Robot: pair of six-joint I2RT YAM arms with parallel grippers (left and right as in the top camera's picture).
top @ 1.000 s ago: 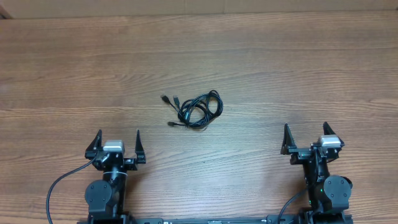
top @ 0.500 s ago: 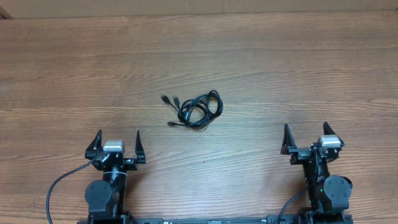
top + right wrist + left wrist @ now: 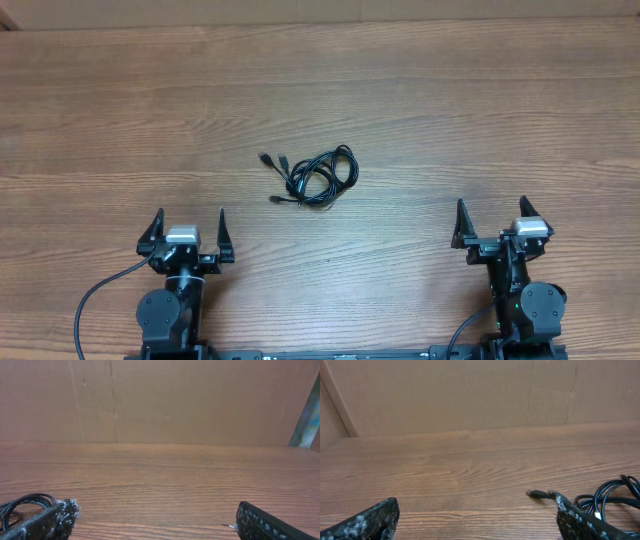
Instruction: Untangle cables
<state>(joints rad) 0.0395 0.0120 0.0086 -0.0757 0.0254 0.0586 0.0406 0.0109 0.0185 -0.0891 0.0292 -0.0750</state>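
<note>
Overhead: cables [image 3: 318, 176] ahead between left end effector [image 3: 190, 218] and right end effector [image 3: 492, 206], jaws apart

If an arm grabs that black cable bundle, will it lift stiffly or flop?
The cables are thin and loosely coiled, so probably floppy and light. Their loops overlap, so they would likely lift as one sagging clump, plug ends dangling.

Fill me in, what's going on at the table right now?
Nothing is being handled at this moment. The cables lie in one tangled bundle near the middle of the table, with a few plug ends sticking out on the bundle's left side. The left claw and the right claw both sit open at the near edge, well apart from the bundle and touching none of it. The untangling has not begun.
</note>
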